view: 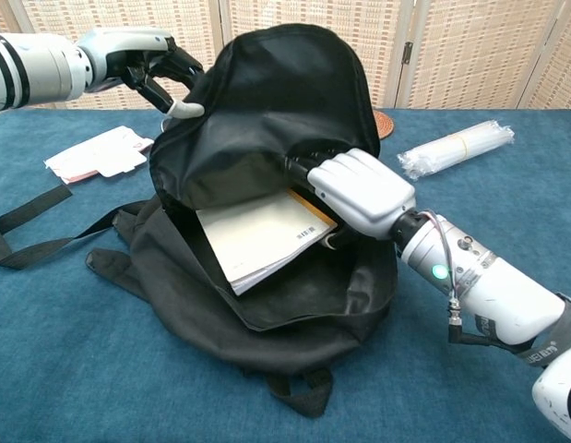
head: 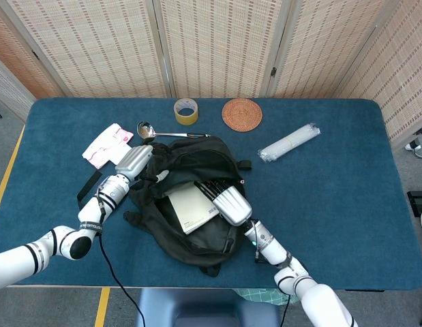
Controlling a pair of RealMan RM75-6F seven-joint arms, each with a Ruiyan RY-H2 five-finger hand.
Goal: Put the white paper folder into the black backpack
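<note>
The black backpack lies on the blue table with its mouth open. My left hand grips the rim of its top flap and holds it raised; the chest view shows this hand at the upper left. The white paper folder sits tilted in the opening, its far part under the flap. My right hand holds the folder's right corner, with its fingers reaching into the bag above it. In the chest view the right hand is at the bag's right rim.
Behind the bag lie a ladle, a yellow tape roll and a woven coaster. A plastic-wrapped roll lies to the right and a pink-and-white packet to the left. A loose strap trails left.
</note>
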